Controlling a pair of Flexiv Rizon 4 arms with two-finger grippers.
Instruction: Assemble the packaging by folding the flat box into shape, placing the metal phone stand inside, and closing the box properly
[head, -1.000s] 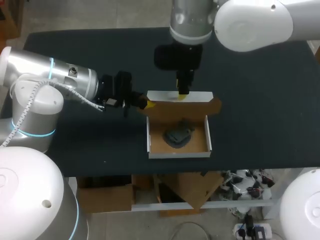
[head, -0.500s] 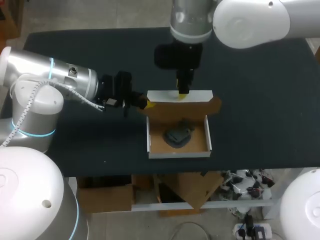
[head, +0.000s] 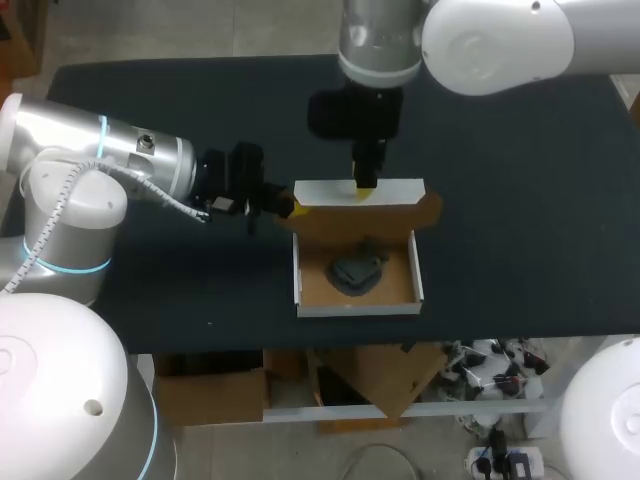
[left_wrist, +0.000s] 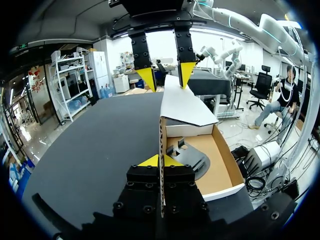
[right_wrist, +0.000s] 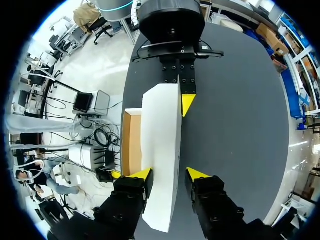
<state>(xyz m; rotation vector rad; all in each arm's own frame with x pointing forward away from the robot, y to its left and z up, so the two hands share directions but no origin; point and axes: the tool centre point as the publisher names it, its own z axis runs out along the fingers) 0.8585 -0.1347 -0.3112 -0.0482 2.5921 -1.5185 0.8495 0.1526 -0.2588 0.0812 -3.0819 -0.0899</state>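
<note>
nothing but the right arm has visibly moved over the last second. the box (head: 357, 305) sits mid-table near the front edge, phone stand (head: 355, 270) inside and lid (head: 360, 192) upright. the left gripper (head: 290, 208) pinches the side flap (head: 312, 215). the right gripper (head: 365, 185) straddles the lid with its fingers apart. tuck the flap inward first, then lower the lid squarely. bare table (head: 520, 200) lies on both sides.

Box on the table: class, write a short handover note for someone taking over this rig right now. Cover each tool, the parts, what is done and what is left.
Left tool: shut on the side flap at the far left corner of the box.
Right tool: open, with one finger on each side of the raised lid near its top edge.
Box: folded into shape and open on top. The phone stand lies inside.
Done: folding the box and loading the stand.
Left: bring the lid down, tuck in the flaps and close the box.
</note>
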